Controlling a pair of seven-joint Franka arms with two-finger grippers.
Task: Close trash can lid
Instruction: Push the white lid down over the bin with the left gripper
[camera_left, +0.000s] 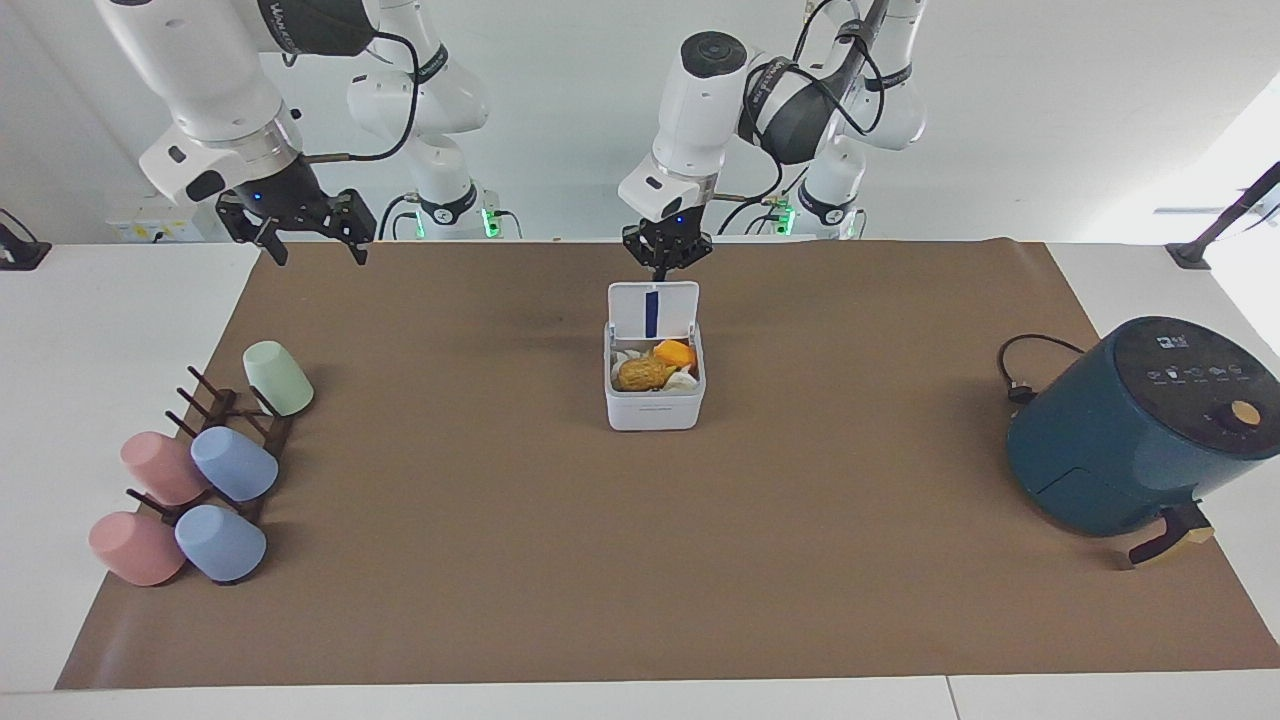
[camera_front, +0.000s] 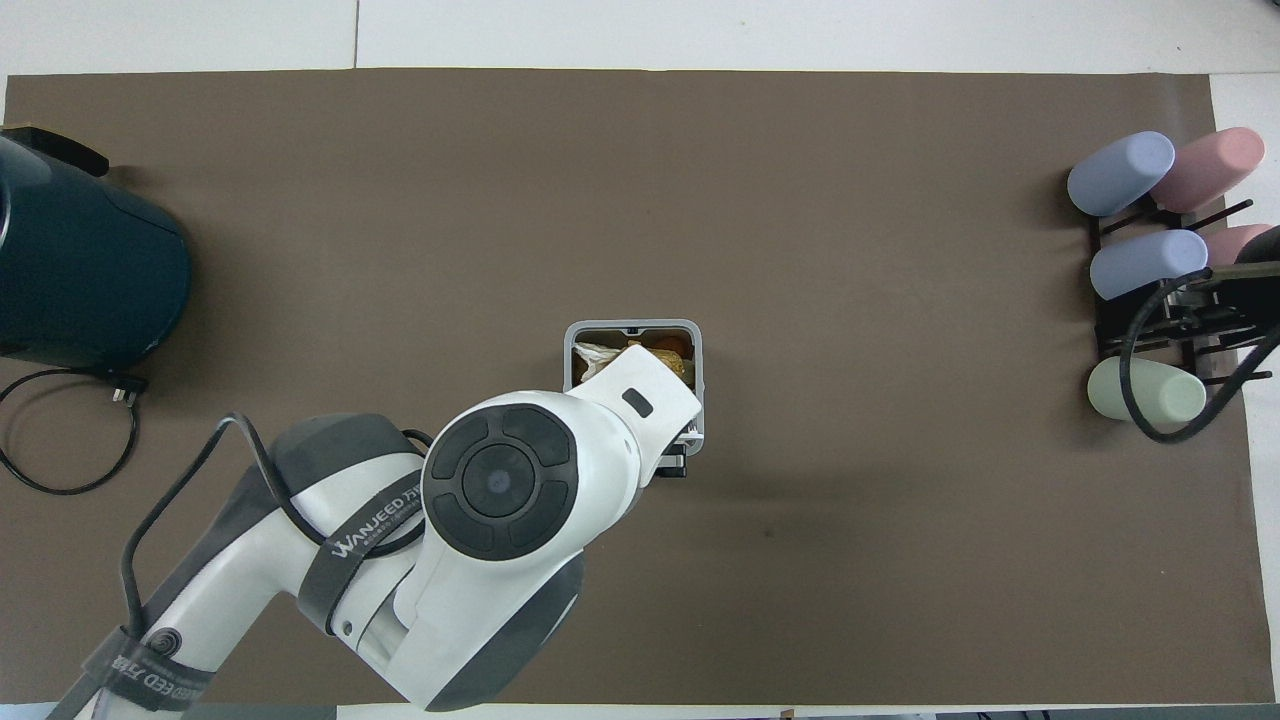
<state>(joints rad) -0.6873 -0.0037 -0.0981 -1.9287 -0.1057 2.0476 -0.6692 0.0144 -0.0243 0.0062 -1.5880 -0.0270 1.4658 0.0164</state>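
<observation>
So we're looking at the trash can (camera_left: 655, 390) sitting about mid-bench on the brown mat (camera_left: 640, 560), a bit closer to the robots' edge than to the opposite edge. The lid (camera_left: 653, 309) is standing upright on the robots' side of the can, showing us its underside with the dark blue strip. The can is sitting open and stuffed with scraps (camera_left: 655, 370): something tan and lumpy, an orange piece, some white crumpled bits.

The left end effector (camera_left: 664, 262) is hanging just over the top edge of the raised lid, pointing down. We can't tell if it's touching the lid, but its fingers are pinched shut. From overhead the left arm is covering most of the can, and we're reading "WANJEED" printed on the grey band around the arm (camera_front: 375, 520), plus the same word on the band lower down by the bench edge.

The right end effector (camera_left: 297, 232) is waiting up in the air about midway along the right arm's end of the mat, fingers spread apart and gripping nothing.

Other stuff: a dark teal air fryer (camera_left: 1135, 430) is sitting at the left arm's end of the bench with its black cord (camera_left: 1020, 365) looping beside it, and its top panel icons are too tiny for us to read. At the right arm's end a dark rack (camera_left: 235, 440) is carrying pastel cups (camera_left: 232, 464): pink, blue and one pale green.
</observation>
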